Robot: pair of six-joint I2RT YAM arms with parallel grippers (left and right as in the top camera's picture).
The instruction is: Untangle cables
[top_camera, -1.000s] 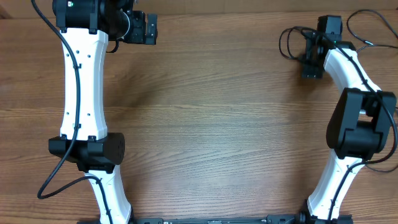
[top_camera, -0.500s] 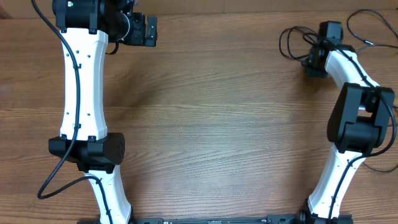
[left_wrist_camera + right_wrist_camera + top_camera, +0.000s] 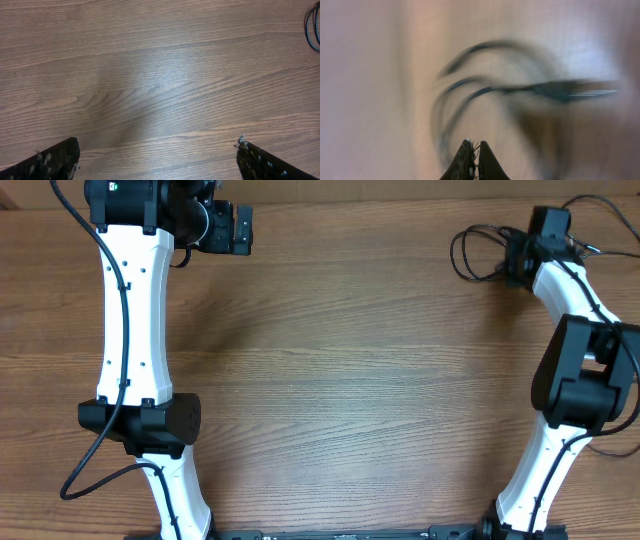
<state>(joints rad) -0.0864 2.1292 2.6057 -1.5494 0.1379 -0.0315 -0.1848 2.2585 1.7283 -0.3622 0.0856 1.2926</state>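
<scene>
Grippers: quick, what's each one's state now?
Left gripper: open, empty.
Right gripper: closed; blur hides whether a cable is pinched.

cables [image 3: 456, 252]: thin black cords in loose, overlapping loops, lying flat on the wood at the far right of the table [image 3: 350, 380], near its back edge. the loops open toward the left and their strands gather and run off to the right. one more thin black strand [image 3: 600, 205] curves by the top right corner; can't tell if it joins the bunch. left wrist view catches only an arc of a couple of strands [image 3: 311, 25] at the right edge. right wrist view is blurred: several curved strands fan leftward from one thicker dark stretch [image 3: 562, 90], detail unreadable.
</scene>
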